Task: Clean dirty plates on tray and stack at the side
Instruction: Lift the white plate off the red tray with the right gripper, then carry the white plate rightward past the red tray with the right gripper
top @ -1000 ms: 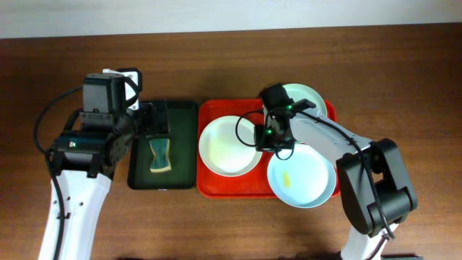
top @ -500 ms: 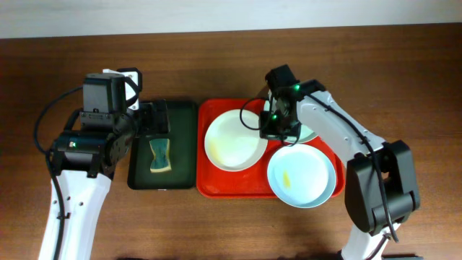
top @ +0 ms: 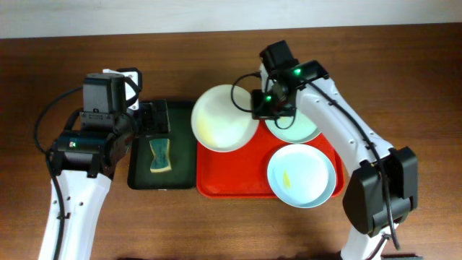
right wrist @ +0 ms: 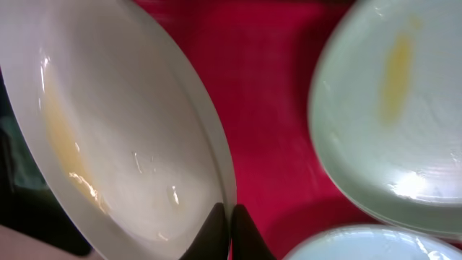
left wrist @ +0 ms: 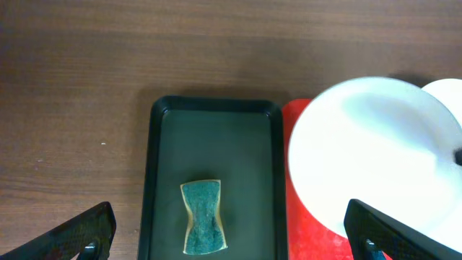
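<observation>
**White plate gripped at its rim over the back left of the red tray**

Nearest the robot's side of the table [top: 404, 72], a pale blue plate [top: 302, 175] is seen lying flat in the front right corner of the red tray [top: 238, 177], with a small yellow smear left of its middle. It is touched by neither arm.

To the left, just beside the red tray, a narrower dark green tray [top: 184, 144] is placed. A green and yellow sponge [top: 159, 156] is lying in its front half. Above the back part of this tray the left gripper [top: 154, 118] is held with its fingers spread wide apart, and nothing is grasped between them.

Further back, the white plate [top: 222, 119] is clenched at its right rim by the right gripper [top: 257, 108], whose fingers are pinched tight on the thin edge. In the right wrist view the plate is shown at a tilt, with a faint yellow smear on its inner face. From overhead it is seen to cover the back left corner of the red tray and to reach slightly over the green tray's right edge.

Just right of the held plate, a mint plate [top: 292, 131] is lying in the back right part of the red tray, partly hidden under the right arm. A yellow streak is visible on it in the right wrist view.
</observation>
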Robot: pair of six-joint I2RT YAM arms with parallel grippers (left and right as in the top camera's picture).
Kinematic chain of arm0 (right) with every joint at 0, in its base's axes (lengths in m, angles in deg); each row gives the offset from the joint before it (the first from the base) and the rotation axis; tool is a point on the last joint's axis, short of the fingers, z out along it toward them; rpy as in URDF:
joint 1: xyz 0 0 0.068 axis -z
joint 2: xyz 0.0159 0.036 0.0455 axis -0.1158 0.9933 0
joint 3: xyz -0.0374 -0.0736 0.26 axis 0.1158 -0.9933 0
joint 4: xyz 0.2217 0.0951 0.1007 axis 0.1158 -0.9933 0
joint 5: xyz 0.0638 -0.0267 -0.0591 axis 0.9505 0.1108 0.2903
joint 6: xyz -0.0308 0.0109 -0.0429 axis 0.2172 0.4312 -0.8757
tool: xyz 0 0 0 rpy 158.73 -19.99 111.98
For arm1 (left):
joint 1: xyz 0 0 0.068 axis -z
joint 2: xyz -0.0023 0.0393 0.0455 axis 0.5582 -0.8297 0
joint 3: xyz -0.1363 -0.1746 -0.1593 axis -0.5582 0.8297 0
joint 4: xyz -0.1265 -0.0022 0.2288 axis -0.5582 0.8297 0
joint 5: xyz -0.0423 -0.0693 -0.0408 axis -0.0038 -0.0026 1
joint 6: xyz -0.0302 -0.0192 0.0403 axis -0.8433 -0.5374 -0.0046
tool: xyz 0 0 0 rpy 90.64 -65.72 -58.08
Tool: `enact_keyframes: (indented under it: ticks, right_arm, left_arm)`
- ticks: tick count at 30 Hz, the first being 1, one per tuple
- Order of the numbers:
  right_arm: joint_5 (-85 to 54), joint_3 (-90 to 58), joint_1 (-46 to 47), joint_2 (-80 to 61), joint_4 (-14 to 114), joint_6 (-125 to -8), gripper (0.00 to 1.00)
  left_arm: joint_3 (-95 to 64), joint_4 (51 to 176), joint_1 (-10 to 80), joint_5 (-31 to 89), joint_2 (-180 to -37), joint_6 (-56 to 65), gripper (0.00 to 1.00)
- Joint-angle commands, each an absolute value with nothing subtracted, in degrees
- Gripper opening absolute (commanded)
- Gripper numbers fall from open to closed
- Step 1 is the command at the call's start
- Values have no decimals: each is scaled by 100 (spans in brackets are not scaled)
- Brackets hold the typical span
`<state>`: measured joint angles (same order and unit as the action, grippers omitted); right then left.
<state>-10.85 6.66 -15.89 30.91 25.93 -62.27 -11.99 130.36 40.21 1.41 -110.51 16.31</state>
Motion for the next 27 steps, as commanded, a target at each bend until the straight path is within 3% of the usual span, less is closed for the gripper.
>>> enact_keyframes:
  ticks: [1,12,27]
  right_arm:
    - [-1452,810,-1976,2977,2984,-5936,4]
    - [-3622,810,-3139,2993,4637,-6072,4]
    - [-4418,813,-3799,2991,6626,-9180,4]
  left_arm:
    - [-1251,13030,4015,102,-11025,1602,99]
    - [-1251,13030,4015,102,-11025,1602,99]
    - [-1251,13030,4015,102,-11025,1602,99]
